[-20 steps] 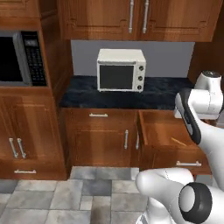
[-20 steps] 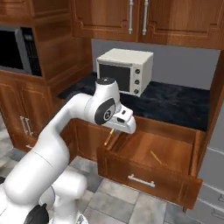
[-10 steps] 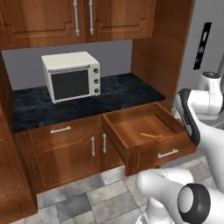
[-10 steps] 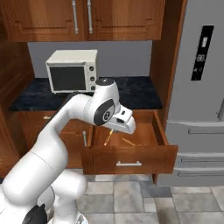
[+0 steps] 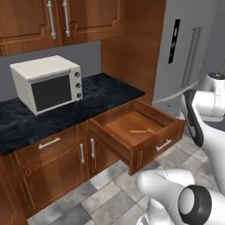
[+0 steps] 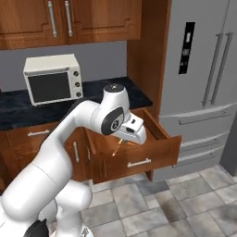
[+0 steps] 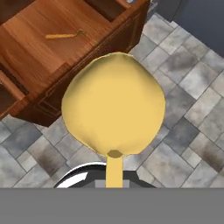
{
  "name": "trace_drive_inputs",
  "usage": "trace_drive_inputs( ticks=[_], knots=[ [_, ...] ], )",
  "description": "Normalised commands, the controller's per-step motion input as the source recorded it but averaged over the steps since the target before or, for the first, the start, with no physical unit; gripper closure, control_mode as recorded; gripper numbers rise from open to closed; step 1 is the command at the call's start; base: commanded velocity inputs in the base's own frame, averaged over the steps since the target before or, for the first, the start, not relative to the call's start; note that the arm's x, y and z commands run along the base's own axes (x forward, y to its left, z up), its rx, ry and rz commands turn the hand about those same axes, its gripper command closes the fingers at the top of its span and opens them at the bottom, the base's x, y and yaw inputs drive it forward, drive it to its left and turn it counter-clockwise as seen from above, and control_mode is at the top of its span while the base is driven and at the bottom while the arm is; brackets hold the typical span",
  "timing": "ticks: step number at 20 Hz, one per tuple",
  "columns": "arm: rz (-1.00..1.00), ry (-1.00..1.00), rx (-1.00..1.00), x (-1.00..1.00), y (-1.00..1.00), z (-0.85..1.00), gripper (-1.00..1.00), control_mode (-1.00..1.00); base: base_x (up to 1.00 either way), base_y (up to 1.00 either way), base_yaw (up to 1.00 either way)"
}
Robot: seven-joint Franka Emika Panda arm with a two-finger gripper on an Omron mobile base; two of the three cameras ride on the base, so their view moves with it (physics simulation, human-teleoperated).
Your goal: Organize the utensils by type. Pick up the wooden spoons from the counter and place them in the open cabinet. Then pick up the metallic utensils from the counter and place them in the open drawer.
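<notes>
A wooden spoon [image 7: 113, 105] fills the centre of the hand view, its pale yellow bowl facing the camera and its short neck running down to the bottom middle of the frame. In the right base view the same spoon's thin handle [image 6: 117, 147] slants down from the gripper [image 6: 131, 135] at the centre of the frame, in front of the open drawer [image 6: 139, 155]. The gripper's fingers are pressed together, pinching the wooden spoon.

Behind the spoon bowl in the hand view, the drawer occupies the upper left, and a slim utensil [image 7: 65, 35] with a light wooden-coloured handle lies on its floor near the top left. In the left base view that utensil [image 5: 141, 131] lies at the middle of the drawer [image 5: 171, 132], which sits pulled out at the centre right of the frame. Grey floor tiles [image 7: 192, 109] spread across the right side of the hand view.

A white toaster oven [image 5: 46, 82] stands on the dark counter [image 5: 101, 96] at the upper left of the left base view, under closed wooden wall cabinets [image 5: 57, 22]. A grey refrigerator [image 6: 203, 83] fills the right side of the right base view, just beside the wooden side panel at the counter's end.
</notes>
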Motion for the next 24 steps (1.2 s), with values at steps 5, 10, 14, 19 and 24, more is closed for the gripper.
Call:
trace_drive_inputs(
  ticks=[5, 10, 14, 19, 24],
  knots=[
    [0.0, 0.0, 0.0, 0.0, 0.0, 0.0, 1.0, 1.0, 0.13, 0.81, -0.49],
    [0.0, 0.0, 0.0, 0.0, 0.0, 0.0, 1.0, 1.0, 0.39, 0.73, -0.52],
    [0.0, 0.0, 0.0, 0.0, 0.0, 0.0, 1.0, 1.0, 0.16, 0.97, -0.3],
    [0.0, 0.0, 0.0, 0.0, 0.0, 0.0, 1.0, 1.0, 0.14, 0.95, -0.24],
    [0.0, 0.0, 0.0, 0.0, 0.0, 0.0, 1.0, 1.0, 0.6, 0.32, -0.43]
  ],
)
